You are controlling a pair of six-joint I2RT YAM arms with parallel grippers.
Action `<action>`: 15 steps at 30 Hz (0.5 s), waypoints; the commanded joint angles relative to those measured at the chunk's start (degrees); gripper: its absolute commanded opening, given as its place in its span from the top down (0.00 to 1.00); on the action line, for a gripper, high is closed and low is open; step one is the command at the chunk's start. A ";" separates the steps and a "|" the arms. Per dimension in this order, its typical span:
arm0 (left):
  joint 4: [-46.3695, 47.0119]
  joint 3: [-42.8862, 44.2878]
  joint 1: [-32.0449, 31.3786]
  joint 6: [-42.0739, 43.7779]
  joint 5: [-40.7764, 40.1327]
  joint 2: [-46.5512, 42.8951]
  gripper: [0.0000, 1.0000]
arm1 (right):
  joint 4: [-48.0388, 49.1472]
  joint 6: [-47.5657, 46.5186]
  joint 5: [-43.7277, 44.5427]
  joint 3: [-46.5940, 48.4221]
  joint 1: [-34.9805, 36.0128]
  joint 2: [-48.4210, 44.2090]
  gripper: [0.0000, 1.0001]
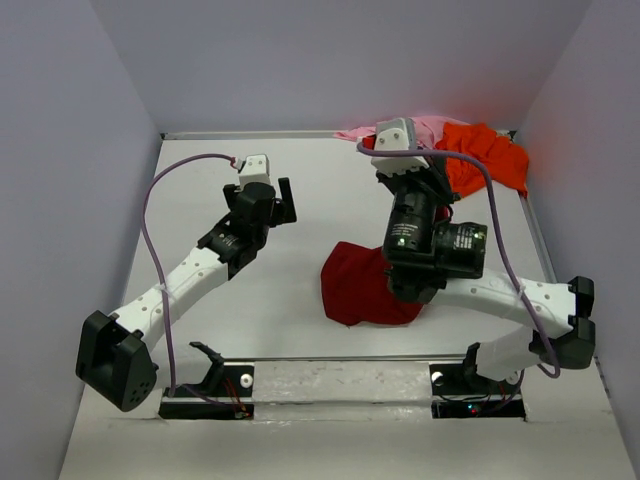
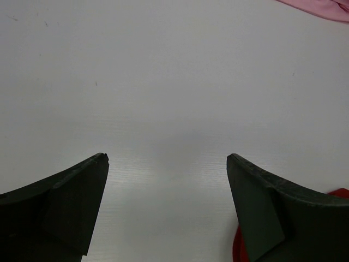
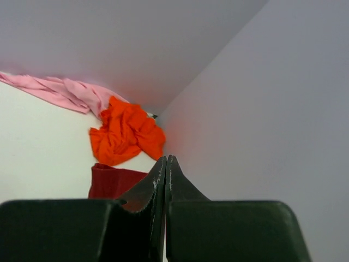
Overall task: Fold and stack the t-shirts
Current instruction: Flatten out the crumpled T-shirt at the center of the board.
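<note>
On the right half of the table (image 1: 300, 180), toward the near edge, we see the red shirt (image 1: 362, 288) lying in a loose, crumpled heap, its right side hidden under the right arm (image 1: 480, 290). At the far right corner the orange shirt (image 1: 492, 156) sits bunched up close to the side wall (image 1: 590, 120). The pink shirt (image 1: 432, 127) stretches leftward from it along the back wall (image 1: 350, 60), and the two touch. We find none of the three folded, and the red one reaches up toward the orange one.

Our left claw (image 2: 167, 158) hangs over bare table to the left of the red shirt, jaws spread wide with nothing between them. In its wrist view a sliver of red peeks past the right finger and a strip of pink shows at the top right edge.

Our right claw (image 3: 165, 159) points toward the far right corner, jaws pressed flat together with the red shirt pinched in the seam. Just beyond its fingers we see a dark red fold below the orange heap.
</note>
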 commanded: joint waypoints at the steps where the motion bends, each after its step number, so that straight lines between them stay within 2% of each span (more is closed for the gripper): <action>1: 1.56 0.16 -0.12 0.46 -0.21 -1.60 0.01 | 24.99 -3.75 -2.53 6.80 4.38 -4.58 1.00; 8: 1.56 0.07 -0.12 0.55 0.84 -1.25 0.01 | 23.76 -6.73 -2.96 8.49 8.50 -8.62 1.00; 10: 1.65 0.16 -0.12 0.46 1.02 -0.99 0.01 | 20.44 -5.96 -3.84 8.23 9.04 -9.33 1.00; 13: 1.65 0.16 -0.12 0.55 1.55 -0.55 0.01 | 5.44 3.42 -5.33 9.46 9.04 -11.17 1.00; 14: 1.65 0.16 -0.12 0.55 1.63 -0.37 0.01 | -8.10 13.81 -6.47 11.46 9.04 -12.48 1.00; 15: 1.65 0.25 -0.12 0.64 1.81 -0.11 0.01 | -16.68 20.87 -7.09 13.05 9.04 -13.19 1.00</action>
